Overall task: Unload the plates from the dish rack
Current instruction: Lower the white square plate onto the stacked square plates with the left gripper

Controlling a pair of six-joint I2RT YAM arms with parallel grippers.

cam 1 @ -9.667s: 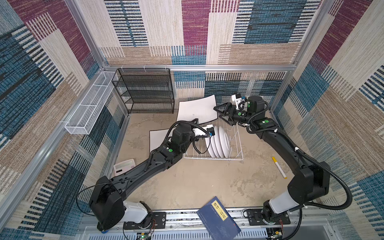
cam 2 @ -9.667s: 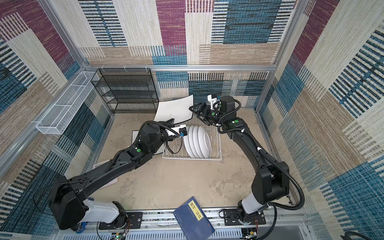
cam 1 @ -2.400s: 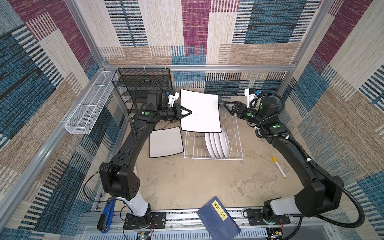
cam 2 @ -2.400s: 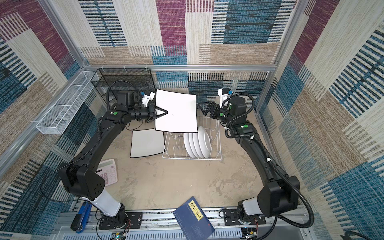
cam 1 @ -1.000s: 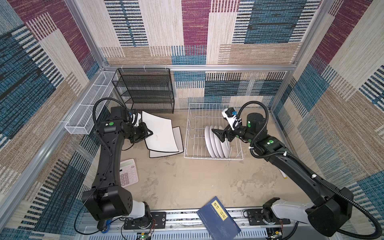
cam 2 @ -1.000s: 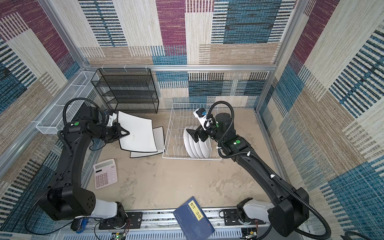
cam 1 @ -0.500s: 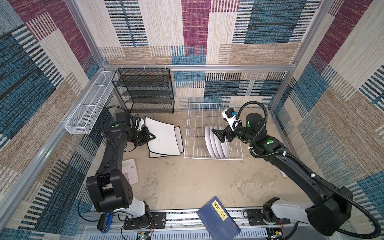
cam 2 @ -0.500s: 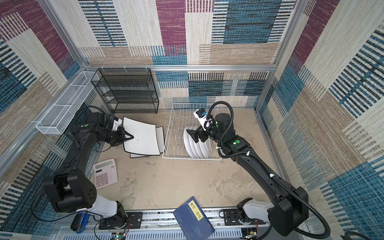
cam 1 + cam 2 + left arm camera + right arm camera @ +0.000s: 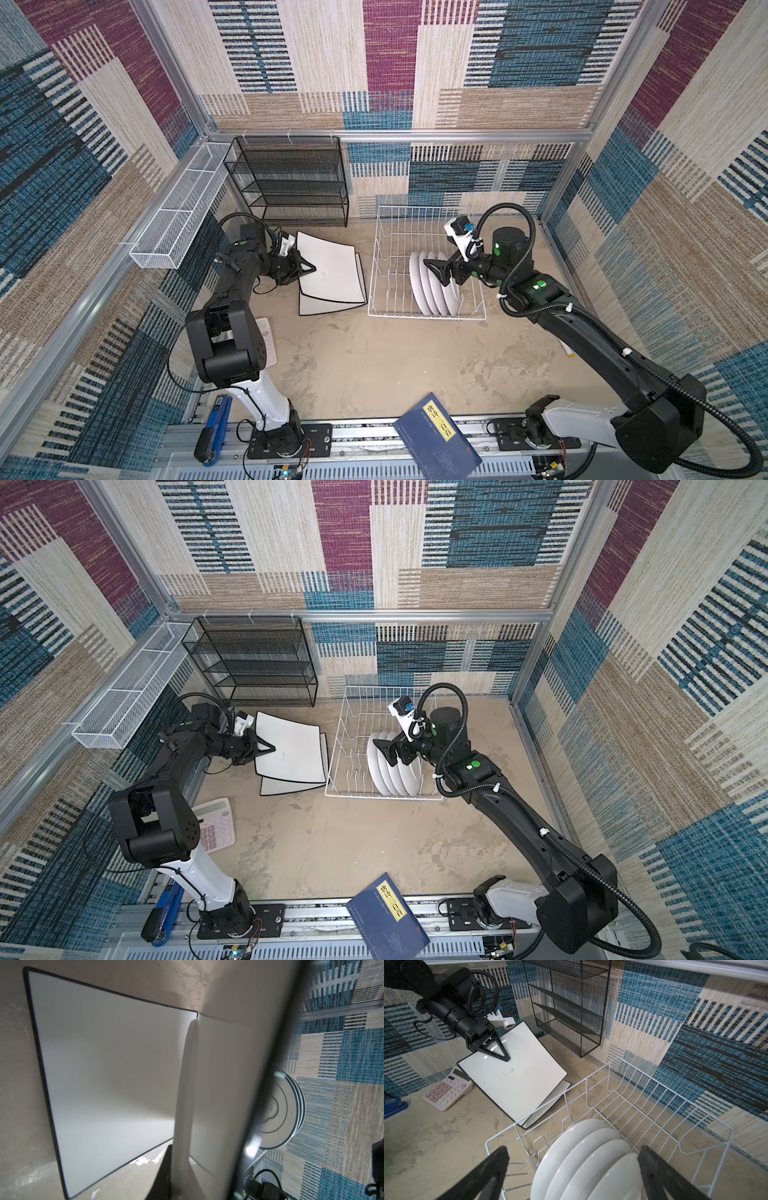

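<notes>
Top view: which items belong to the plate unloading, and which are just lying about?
Job: dish rack, round plates standing in it, top square plate held by left gripper, lower square plate beneath, open right gripper.
Lying about: black mesh shelf, white mesh tray, calculator, blue book.

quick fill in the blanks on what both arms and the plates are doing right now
1. The plate clamped in the left gripper is ___ in shape.
2. The dish rack holds ___ round plates standing on edge.
3. The right gripper hangs over the round plates with its jaws ___.

Missing words: square; four; open
</notes>
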